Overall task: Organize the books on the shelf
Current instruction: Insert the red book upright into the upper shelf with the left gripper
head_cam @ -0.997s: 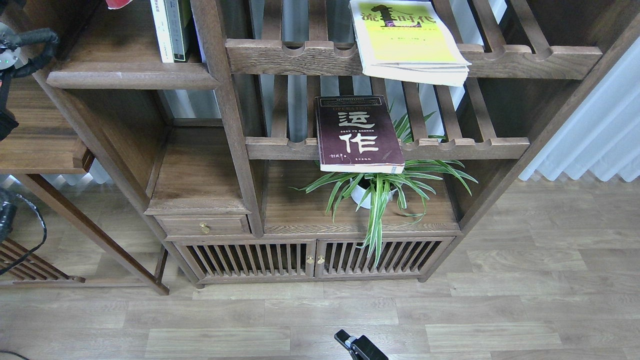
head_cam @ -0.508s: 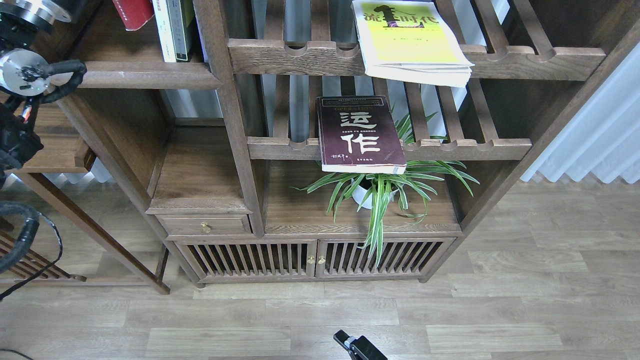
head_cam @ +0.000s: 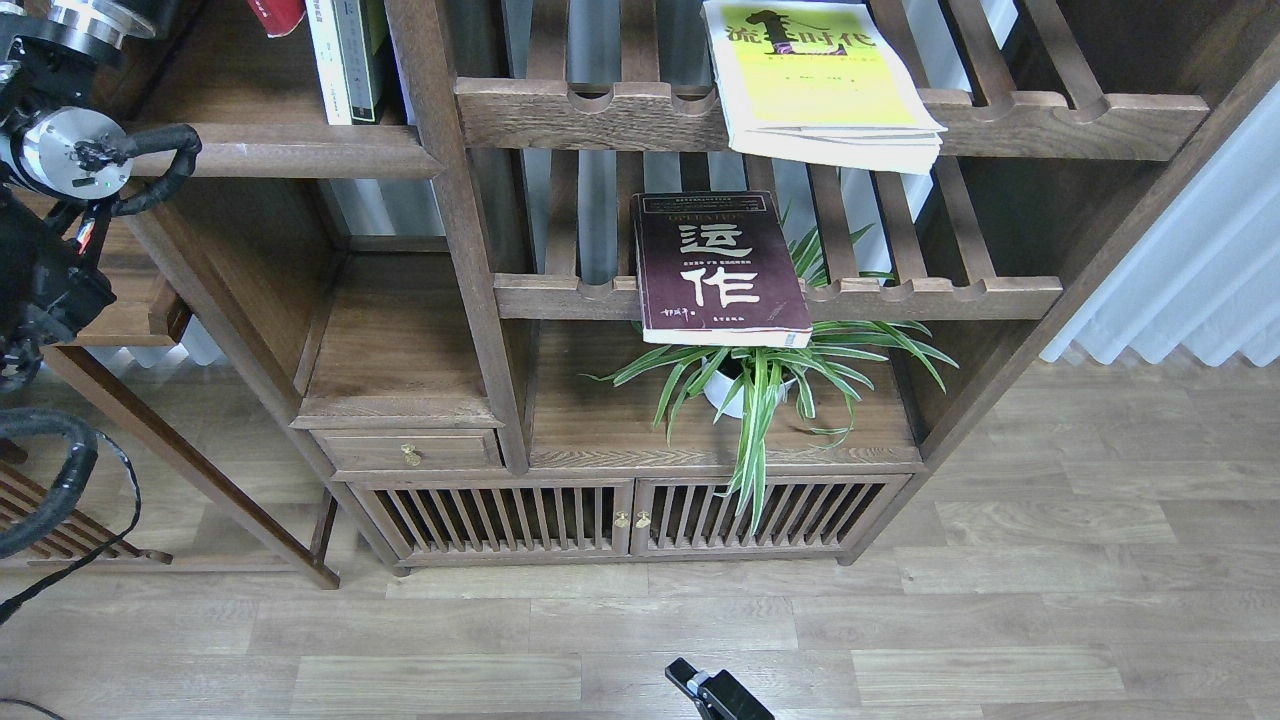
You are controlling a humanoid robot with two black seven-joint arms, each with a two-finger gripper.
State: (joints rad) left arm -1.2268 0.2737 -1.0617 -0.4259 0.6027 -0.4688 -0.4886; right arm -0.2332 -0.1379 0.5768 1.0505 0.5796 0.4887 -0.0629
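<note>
Up top, your red book (head_cam: 277,14) peeks in over the flat shelf (head_cam: 270,150), beside the white and green books (head_cam: 345,60). You see your left arm (head_cam: 60,170) but not its gripper. The yellow-green book (head_cam: 815,80) and maroon book (head_cam: 718,268) lie on slatted racks (head_cam: 900,295). Your right gripper (head_cam: 700,688) is low down; you cannot tell how its fingers stand.

Yellow-green book (head_cam: 815,80), black title; maroon book (head_cam: 718,268), white characters; dark-brown shelf (head_cam: 290,150).

Maroon book (head_cam: 722,268): white "运作", small "OPERATION" above. Yellow-green book (head_cam: 815,70): black "流…时代".
</note>
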